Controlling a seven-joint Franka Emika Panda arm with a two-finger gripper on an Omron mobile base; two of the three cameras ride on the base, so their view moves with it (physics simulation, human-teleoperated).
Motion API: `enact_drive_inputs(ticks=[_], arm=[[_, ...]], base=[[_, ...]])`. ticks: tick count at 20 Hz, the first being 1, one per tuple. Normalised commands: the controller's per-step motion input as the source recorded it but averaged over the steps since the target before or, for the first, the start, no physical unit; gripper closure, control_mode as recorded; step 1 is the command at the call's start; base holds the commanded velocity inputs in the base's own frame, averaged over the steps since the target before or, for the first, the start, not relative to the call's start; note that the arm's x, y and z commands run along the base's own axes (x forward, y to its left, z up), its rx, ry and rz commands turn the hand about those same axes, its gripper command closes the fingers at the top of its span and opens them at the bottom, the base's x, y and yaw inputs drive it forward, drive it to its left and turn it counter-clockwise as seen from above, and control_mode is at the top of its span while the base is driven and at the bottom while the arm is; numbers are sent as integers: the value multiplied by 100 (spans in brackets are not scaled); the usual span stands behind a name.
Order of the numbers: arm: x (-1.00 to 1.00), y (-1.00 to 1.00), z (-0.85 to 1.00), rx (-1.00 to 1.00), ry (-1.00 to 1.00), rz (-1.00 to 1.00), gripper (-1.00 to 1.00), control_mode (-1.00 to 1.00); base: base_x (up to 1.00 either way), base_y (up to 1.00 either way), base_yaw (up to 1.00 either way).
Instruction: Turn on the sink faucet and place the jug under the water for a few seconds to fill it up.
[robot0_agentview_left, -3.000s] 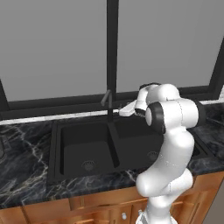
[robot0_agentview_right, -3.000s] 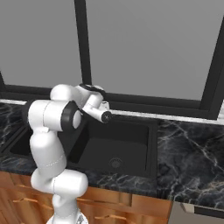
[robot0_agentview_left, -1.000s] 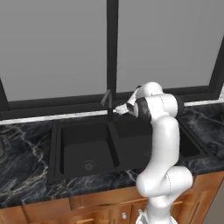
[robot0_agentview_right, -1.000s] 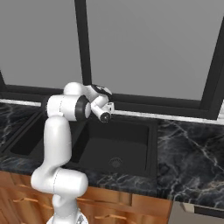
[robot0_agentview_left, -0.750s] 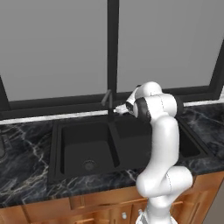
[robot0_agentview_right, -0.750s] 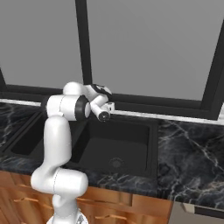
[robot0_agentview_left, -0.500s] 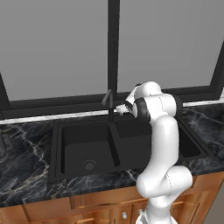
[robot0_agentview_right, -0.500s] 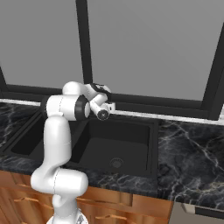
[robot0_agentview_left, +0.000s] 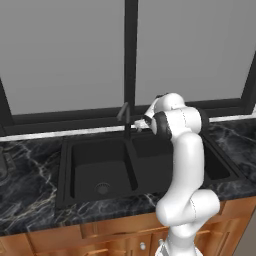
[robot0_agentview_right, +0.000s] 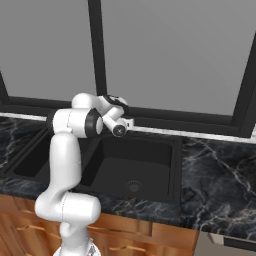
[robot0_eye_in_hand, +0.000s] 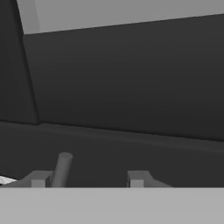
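Note:
The slim black sink faucet (robot0_agentview_left: 125, 116) stands behind the divider of the black double-basin sink (robot0_agentview_left: 65, 170). My gripper (robot0_agentview_left: 138, 125) reaches in just right of the faucet's post, at spout height. In the hand view the gripper (robot0_eye_in_hand: 87, 179) is open, its fingertips (robot0_eye_in_hand: 38, 179) wide apart, and a thin grey rod (robot0_eye_in_hand: 61, 169) rises between them, close to the left tip. From the right side the gripper (robot0_agentview_right: 129, 121) hangs over the sink's back rim (robot0_agentview_right: 150, 134). No water runs from the spout. A dark shape at the counter's far left edge looks like the jug (robot0_agentview_left: 3, 162), cut by the frame.
Black marble counter (robot0_agentview_left: 30, 195) runs on both sides of the sink. A thick black window frame bar (robot0_agentview_left: 131, 50) and a dark sill (robot0_eye_in_hand: 131, 87) stand close behind the faucet. Wooden cabinet fronts (robot0_agentview_left: 115, 230) lie below the counter.
Since three seconds ago the arm has shifted a little and kept the hand beside the faucet. Over the last second the hand barely moved.

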Motion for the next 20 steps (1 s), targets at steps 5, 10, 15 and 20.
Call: enact_drive_inputs(ticks=[5,10,15,20], arm=[[-25,-100,0,6,0,-3,-100,-100],[-30,-100,0,6,0,-4,-100,-100],[-33,-100,0,4,0,-3,-100,-100],[-39,-100,3,1,0,-1,-100,-100]], base=[[0,0,0],[0,0,0],[0,0,0],[0,0,0]])
